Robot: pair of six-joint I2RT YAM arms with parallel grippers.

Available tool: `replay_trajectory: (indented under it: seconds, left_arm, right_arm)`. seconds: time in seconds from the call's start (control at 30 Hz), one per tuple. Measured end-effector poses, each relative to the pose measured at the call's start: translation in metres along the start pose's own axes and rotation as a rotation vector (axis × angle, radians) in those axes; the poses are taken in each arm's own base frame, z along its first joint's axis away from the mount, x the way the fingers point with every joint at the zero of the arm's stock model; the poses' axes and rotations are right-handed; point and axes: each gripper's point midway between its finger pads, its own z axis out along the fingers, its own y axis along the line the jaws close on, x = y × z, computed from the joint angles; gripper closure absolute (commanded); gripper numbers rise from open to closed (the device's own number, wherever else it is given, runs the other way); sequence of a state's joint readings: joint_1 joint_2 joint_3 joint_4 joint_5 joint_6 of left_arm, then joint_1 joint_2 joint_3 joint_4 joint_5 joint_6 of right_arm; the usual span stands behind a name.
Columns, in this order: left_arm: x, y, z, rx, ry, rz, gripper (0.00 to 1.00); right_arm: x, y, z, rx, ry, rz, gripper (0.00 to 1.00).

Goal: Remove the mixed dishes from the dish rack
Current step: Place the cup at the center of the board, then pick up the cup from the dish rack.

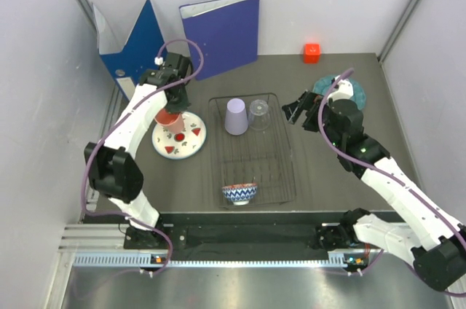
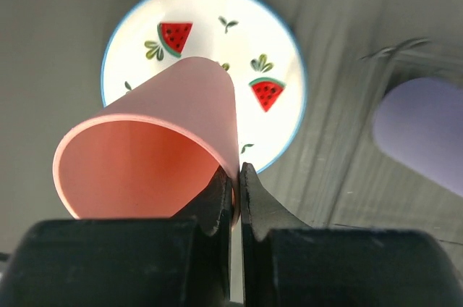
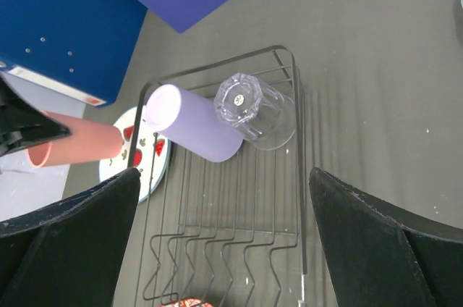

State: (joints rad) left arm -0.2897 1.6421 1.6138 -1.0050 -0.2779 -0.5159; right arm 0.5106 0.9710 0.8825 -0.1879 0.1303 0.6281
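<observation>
Your left pincer [image 2: 236, 177] is clamped on the side wall of the pink cup [image 2: 166, 126], one finger inside the mouth and one outside. The cup hangs tilted over the white plate [image 2: 217, 53]. You cannot tell from these views whether its base touches the plate.

Your right pincer [image 3: 224, 177] is spread wide and holds nothing. It hovers by the far right side of the rack [image 1: 211, 149].

Findings, by size:
- Table [image 1: 328, 170]: dark top that carries everything listed.
- Binders: two stand open at the far edge, one blue [image 1: 131, 43] and one purple-blue [image 1: 222, 32].
- Rack: lies lengthwise at mid-table, between the two plates.
- White plate: flat on the table, just left of the rack.
- Teal plate [image 1: 360, 96]: on the table to the right and well apart from the rack, partly hidden by the right arm.
- Lavender cup [image 1: 236, 116]: upside down at the rack's far end.
- Tumbler [image 1: 258, 114]: upside down, just right of the lavender cup.
- Bowl [image 1: 239, 193]: on its side at the rack's near end.
- Red cube [image 1: 312, 50]: at the far edge.
</observation>
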Motion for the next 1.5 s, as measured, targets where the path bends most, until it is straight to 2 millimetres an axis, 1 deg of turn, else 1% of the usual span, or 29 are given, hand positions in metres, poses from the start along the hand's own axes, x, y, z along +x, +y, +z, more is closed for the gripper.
replay_trajectory:
  seconds: [0.13, 0.27, 0.5, 0.57, 0.67, 0.7, 0.73, 0.8, 0.83, 0.9, 1.0, 1.1, 1.13, 1.17, 1.2, 1.23, 1.27, 1.3, 1.33, 1.37, 1.4, 1.47, 1.5]
  left_arm:
    - [0.013, 0.003, 0.023, -0.024, 0.083, 0.035, 1.0]
    - [0.018, 0.005, 0.034, -0.022, 0.128, 0.049, 1.0]
    - [0.028, 0.014, 0.053, -0.039, 0.209, 0.057, 1.0]
    - [0.03, 0.013, 0.058, -0.04, 0.232, 0.057, 0.99]
    - [0.029, 0.012, 0.059, -0.036, 0.23, 0.059, 0.89]
    - [0.029, 0.012, 0.059, -0.035, 0.23, 0.06, 0.83]
    - [0.028, 0.012, 0.058, -0.034, 0.229, 0.061, 0.74]
    - [0.026, 0.011, 0.057, -0.027, 0.226, 0.066, 0.67]
    - [0.024, 0.009, 0.054, -0.022, 0.223, 0.064, 0.57]
    - [0.014, 0.005, 0.049, -0.004, 0.201, 0.059, 0.53]
    - [-0.013, -0.005, 0.034, 0.036, 0.129, 0.043, 0.43]
    - [-0.036, -0.012, 0.018, 0.071, 0.061, 0.031, 0.39]
    - [-0.042, -0.013, 0.011, 0.082, 0.041, 0.025, 0.37]
    - [-0.047, -0.015, 0.005, 0.094, 0.022, 0.019, 0.31]
    - [-0.052, -0.016, -0.003, 0.108, -0.003, 0.005, 0.18]
    - [-0.056, -0.018, -0.012, 0.126, -0.028, -0.006, 0.12]
    - [-0.059, -0.021, -0.021, 0.147, -0.055, -0.01, 0.1]
    - [-0.063, -0.026, -0.031, 0.176, -0.097, -0.023, 0.01]
    - [-0.065, -0.032, -0.04, 0.211, -0.135, -0.03, 0.01]
    - [-0.062, -0.041, -0.051, 0.254, -0.18, -0.024, 0.01]
    - [-0.053, -0.051, -0.064, 0.299, -0.21, -0.005, 0.01]
    - [-0.033, -0.081, -0.086, 0.406, -0.256, 0.056, 0.01]
    - [-0.024, -0.096, -0.092, 0.449, -0.266, 0.093, 0.01]
  right_arm:
    - [0.007, -0.005, -0.004, 0.004, 0.007, -0.001, 0.0]
    - [0.015, -0.01, -0.003, 0.011, 0.024, -0.003, 0.0]
    - [0.022, -0.01, 0.0, 0.002, 0.05, -0.003, 0.0]
    - [0.024, -0.01, 0.002, 0.004, 0.058, -0.003, 0.0]
    - [0.028, -0.012, 0.005, 0.008, 0.071, -0.004, 0.0]
    - [0.028, -0.012, 0.005, 0.008, 0.072, -0.004, 0.0]
    - [0.029, -0.012, 0.006, 0.008, 0.074, -0.005, 0.0]
    - [0.03, -0.012, 0.007, 0.008, 0.078, -0.005, 0.0]
    - [0.031, -0.012, 0.008, 0.007, 0.08, -0.005, 0.0]
    - [0.032, -0.011, 0.009, 0.004, 0.083, -0.006, 0.0]
    - [0.034, -0.01, 0.011, 0.001, 0.09, -0.007, 0.0]
    - [0.034, -0.009, 0.011, -0.001, 0.091, -0.008, 0.0]
    - [0.035, -0.009, 0.011, -0.001, 0.092, -0.008, 0.0]
    - [0.035, -0.009, 0.011, -0.002, 0.092, -0.009, 0.0]
    - [0.035, -0.008, 0.01, -0.002, 0.092, -0.009, 0.0]
    - [0.034, -0.008, 0.01, -0.002, 0.088, -0.01, 0.0]
    - [0.032, -0.008, 0.009, -0.001, 0.081, -0.011, 0.0]
    - [0.03, -0.008, 0.008, 0.0, 0.071, -0.012, 0.0]
    - [0.027, -0.008, 0.006, 0.0, 0.059, -0.014, 0.0]
    - [0.023, -0.008, 0.003, -0.001, 0.044, -0.017, 0.0]
    - [0.019, -0.007, 0.001, -0.002, 0.029, -0.022, 0.0]
    - [0.013, -0.008, -0.003, 0.004, 0.006, -0.033, 0.0]
    - [0.012, -0.009, -0.004, 0.009, 0.001, -0.039, 0.0]
